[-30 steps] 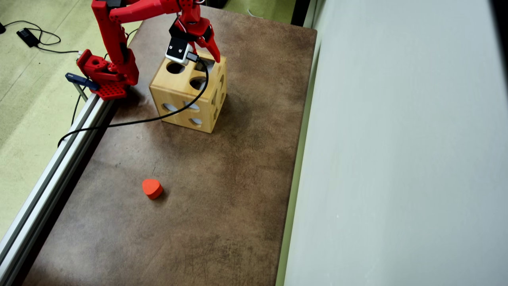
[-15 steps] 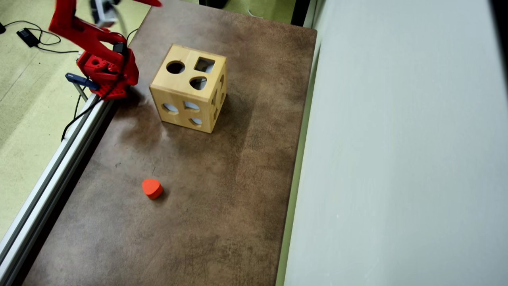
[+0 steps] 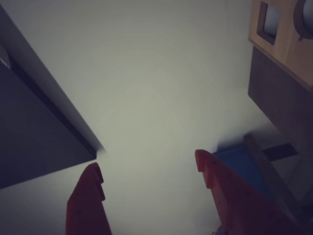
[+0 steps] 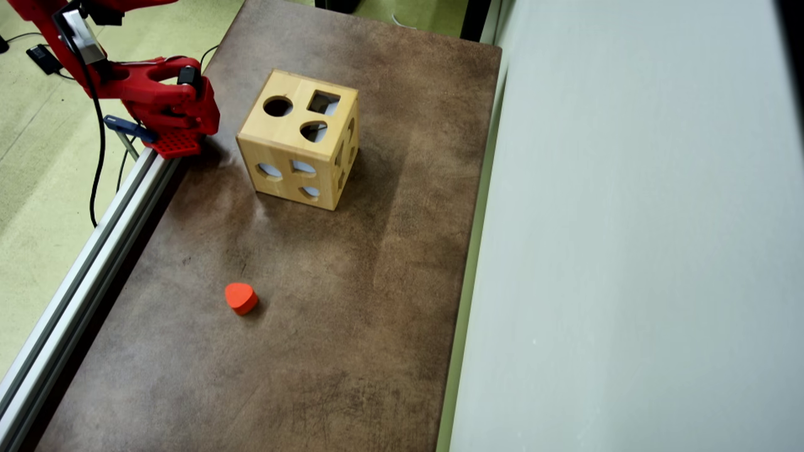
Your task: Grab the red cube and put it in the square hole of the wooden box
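Wooden box: the wooden box point(image 4: 298, 147) stands on the brown table point(image 4: 352, 301), its square hole point(image 4: 323, 102) on the top face beside a round hole and a heart-shaped one, nothing blocking them.
Change: 1 second ago the gripper hung over the square hole; now it has swung clear, off the table's left edge in the overhead view.
Red cube: no red cube shows on the table or between the fingers in either view; judged from that, it has probably dropped into the box, and the task looks finished or nearly so.
Arm: the red arm point(image 4: 144, 88) is folded back above its base point(image 4: 173, 135), with the wrist camera point(image 4: 74, 32) at the top left corner.
Gripper: in the wrist view the gripper point(image 3: 149, 169) points at pale floor, jaws spread wide and holding nothing; the box's corner sits at upper right.
Bystander: an orange heart block point(image 4: 240, 297) lies alone, well apart from the box.
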You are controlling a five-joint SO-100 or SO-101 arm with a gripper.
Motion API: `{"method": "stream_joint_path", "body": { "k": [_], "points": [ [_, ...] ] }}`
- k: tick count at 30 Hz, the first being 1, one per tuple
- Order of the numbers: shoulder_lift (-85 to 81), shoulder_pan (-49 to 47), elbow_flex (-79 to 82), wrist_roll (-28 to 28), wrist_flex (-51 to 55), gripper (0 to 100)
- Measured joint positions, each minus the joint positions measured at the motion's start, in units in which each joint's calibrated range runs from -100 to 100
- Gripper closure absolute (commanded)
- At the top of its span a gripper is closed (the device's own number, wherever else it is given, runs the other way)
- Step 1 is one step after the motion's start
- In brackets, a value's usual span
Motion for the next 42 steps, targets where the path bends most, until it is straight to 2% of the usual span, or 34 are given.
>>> {"method": "stream_joint_path", "body": {
  "k": [6,16,26,35,42],
  "points": [
    [-2.03,1.65,3.97,2.00,0.00,70],
    [-2.03,19.83,4.70,2.15,0.00,70],
    [-2.03,20.91,7.95,2.54,0.00,79],
    [-2.03,20.98,14.90,8.16,0.24,97],
    [-2.03,20.98,15.89,8.40,0.24,99]
  ]
}}
